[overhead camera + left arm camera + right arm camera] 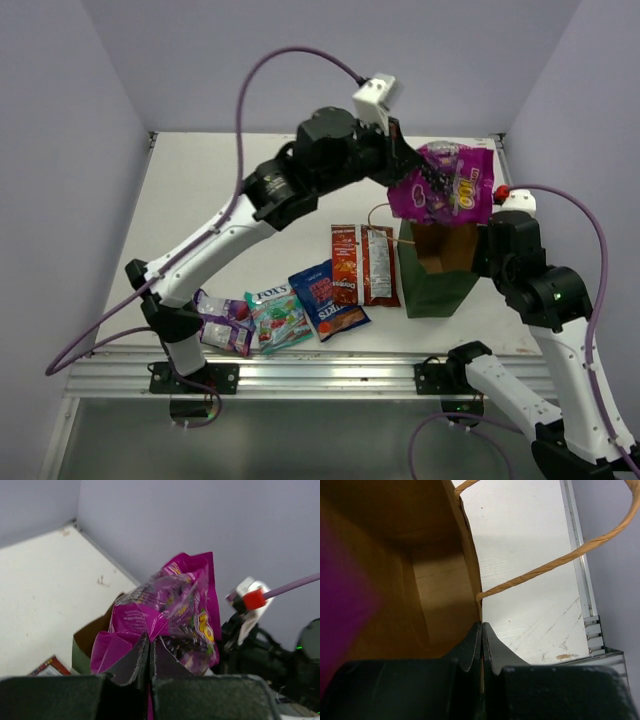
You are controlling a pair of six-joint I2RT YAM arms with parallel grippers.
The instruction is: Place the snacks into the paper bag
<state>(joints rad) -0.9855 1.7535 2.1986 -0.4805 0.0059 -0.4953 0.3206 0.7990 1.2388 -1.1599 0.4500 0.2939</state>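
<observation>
Left gripper [150,647] clenched on one edge of the magenta grape pack [172,605], pinching a gathered fold of film. The pack hangs in the air above the mouth of the paper bag [437,285], not yet inside. Right gripper [481,630] closed on the bag's right rim wall, just below where a cord handle [545,567] is anchored. It grasps paper only.

Handling, as judged: the pack is light, and its film is soft, glossy and likely slippery. It crumples at the pinch (the body sags around the grip). An edge or seam pinch looks the sensible hold. The bag is thin kraft, stiff enough to stand but easy to tip or crease, so the rim hold matters.

On the tabletop [200,190], left of the bag: two red-orange packs [345,262] side by side nearest it, then blue chip bag [325,298], teal candy bag [277,318] and purple-silver bag [225,322], these three overlapping.

Hard to read: the bag's floor is hidden from above by the pack. The right wrist view shows much of the bag's inside, with a magenta blur at its left edge. Whether anything lies inside the bag, cannot tell. The purple-silver bag is partly behind the left arm.
</observation>
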